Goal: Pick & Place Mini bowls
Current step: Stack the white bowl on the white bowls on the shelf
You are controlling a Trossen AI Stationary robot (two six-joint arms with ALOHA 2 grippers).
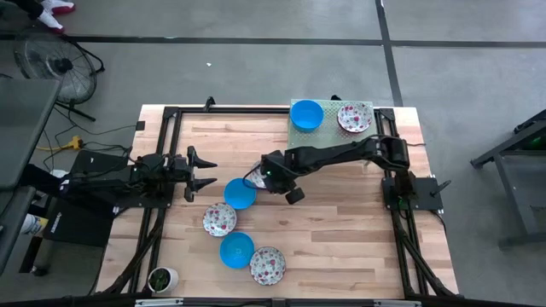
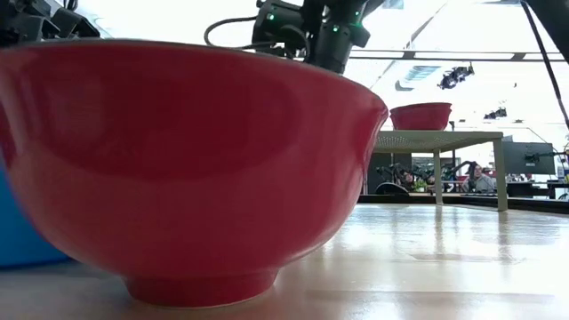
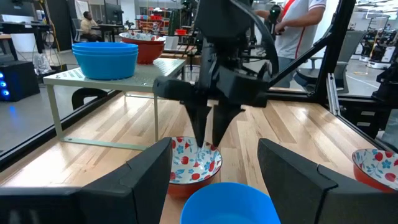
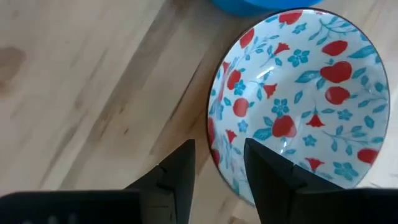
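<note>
My right gripper (image 4: 219, 149) is open and points down at a white floral bowl (image 4: 298, 93) that stands on its foot on the table. One finger (image 4: 177, 171) is outside the near rim (image 4: 214, 134) and the other (image 4: 270, 171) is inside, with no contact that shows. In the high view this bowl (image 1: 252, 179) is mostly hidden under the gripper (image 1: 266, 179). A blue bowl (image 1: 241, 194) stands beside it. Another floral bowl (image 1: 220, 219), a blue one (image 1: 236, 250) and a floral one (image 1: 267, 265) stand nearer. My left gripper (image 1: 207, 170) waits open at the table's left.
A raised green shelf (image 1: 328, 130) at the far edge carries a stack of blue bowls (image 1: 306, 114) and a floral bowl (image 1: 354, 118). A small white cup with a plant (image 1: 162, 278) stands at the near left corner. Bare wood lies to the right of the bowls. People show beyond the table.
</note>
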